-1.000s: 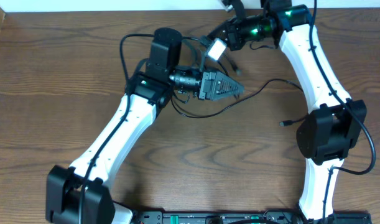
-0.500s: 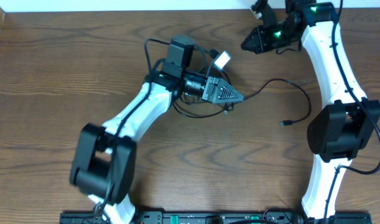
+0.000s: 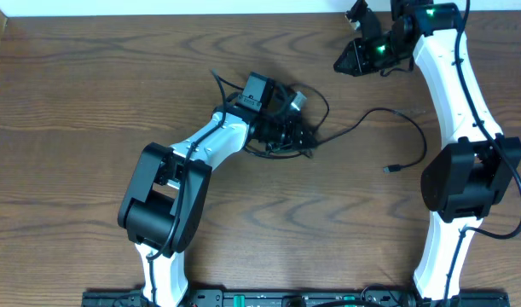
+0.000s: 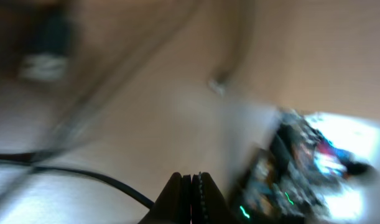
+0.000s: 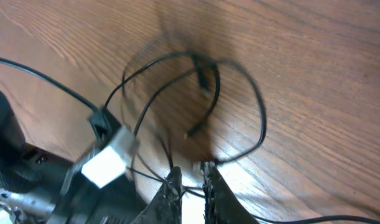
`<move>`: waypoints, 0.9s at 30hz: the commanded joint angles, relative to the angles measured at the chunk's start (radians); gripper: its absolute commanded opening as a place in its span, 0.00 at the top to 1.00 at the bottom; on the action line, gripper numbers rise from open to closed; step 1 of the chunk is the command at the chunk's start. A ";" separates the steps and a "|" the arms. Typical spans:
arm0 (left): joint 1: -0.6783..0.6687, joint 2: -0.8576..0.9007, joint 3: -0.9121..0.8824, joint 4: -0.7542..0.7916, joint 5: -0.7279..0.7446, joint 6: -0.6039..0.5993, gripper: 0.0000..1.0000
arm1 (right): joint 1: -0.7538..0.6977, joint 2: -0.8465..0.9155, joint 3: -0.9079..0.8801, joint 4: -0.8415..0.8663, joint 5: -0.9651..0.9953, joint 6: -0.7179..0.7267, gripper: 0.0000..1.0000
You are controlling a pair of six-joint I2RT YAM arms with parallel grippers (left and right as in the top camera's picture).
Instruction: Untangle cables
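Cables in a heap on a wood table

Wood with dark brown grain makes up the table. A strip of white wall runs along its far edge. The black cables lie knotted near the middle. One cable snakes off to the right and ends in a small black tip, well apart from the heap. The left gripper is down at the heap with its fingers pressed together. Its view is too blurry to tell if a cable is pinched. The right gripper hangs near the far edge, fingers a little apart, holding nothing. A green light glows on the right arm. Any writing is too small to read.
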 commanded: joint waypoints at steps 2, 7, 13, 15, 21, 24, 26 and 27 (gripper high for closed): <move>0.000 0.006 0.009 0.066 -0.335 -0.171 0.63 | -0.005 -0.016 0.007 -0.004 0.025 0.025 0.82; 0.003 0.003 0.009 0.095 -0.337 -0.172 0.29 | 0.025 -0.016 0.007 -0.004 0.071 0.029 0.65; 0.020 -0.061 0.009 0.065 -0.330 -0.169 0.30 | 0.064 -0.016 0.006 0.000 0.169 0.078 0.59; 0.030 -0.109 0.009 0.043 -0.339 -0.168 0.30 | 0.076 -0.015 0.006 0.008 0.195 0.103 0.58; 0.045 -0.241 0.009 -0.132 -0.515 -0.167 0.30 | 0.087 -0.014 0.006 0.041 0.204 0.229 0.55; 0.045 -0.272 0.009 -0.238 -0.668 -0.166 0.30 | 0.103 -0.004 0.006 0.042 0.204 0.273 0.54; 0.045 -0.274 0.009 -0.285 -0.744 -0.160 0.30 | 0.117 0.013 0.006 0.040 0.204 0.287 0.53; 0.049 -0.273 0.009 -0.309 -0.779 -0.160 0.30 | 0.124 0.020 0.006 0.038 0.204 0.291 0.53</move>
